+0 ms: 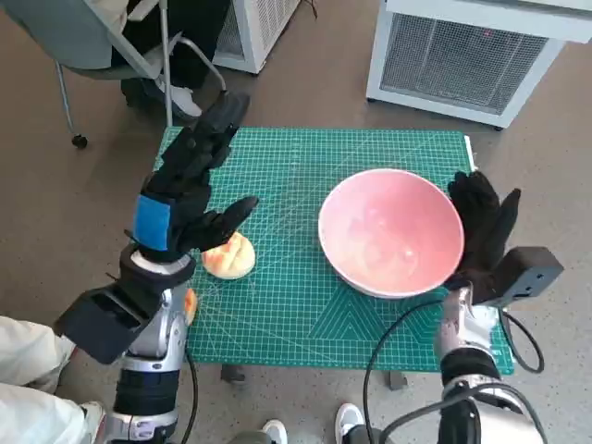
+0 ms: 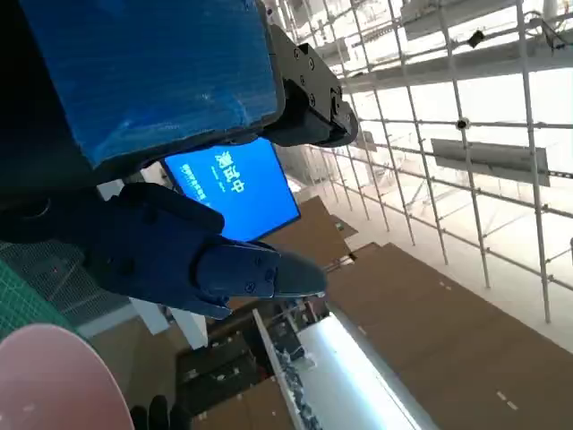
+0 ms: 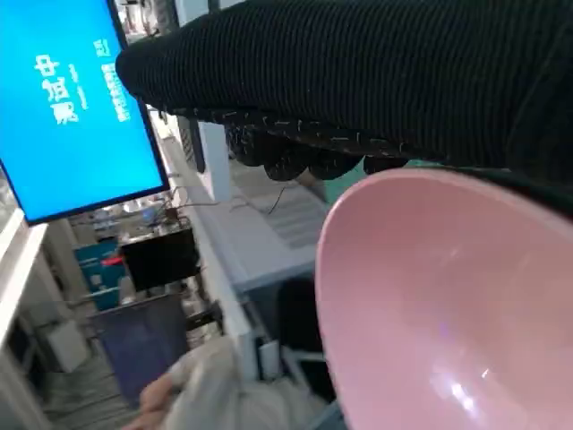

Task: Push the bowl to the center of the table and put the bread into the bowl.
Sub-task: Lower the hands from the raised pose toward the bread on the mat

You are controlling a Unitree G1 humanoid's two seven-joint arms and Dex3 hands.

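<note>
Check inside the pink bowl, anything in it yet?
Nothing visible inside the pink bowl: the head view shows its bare interior. The bread sits on the green mat, partly covered by the left robot hand. The right robot hand is at the bowl's outer side.

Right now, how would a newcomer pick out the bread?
Find the green mat covering the table. The bread lies near its left edge, just under the left hand. It is a small golden-orange lump, unlike the big pink bowl to its right.
</note>
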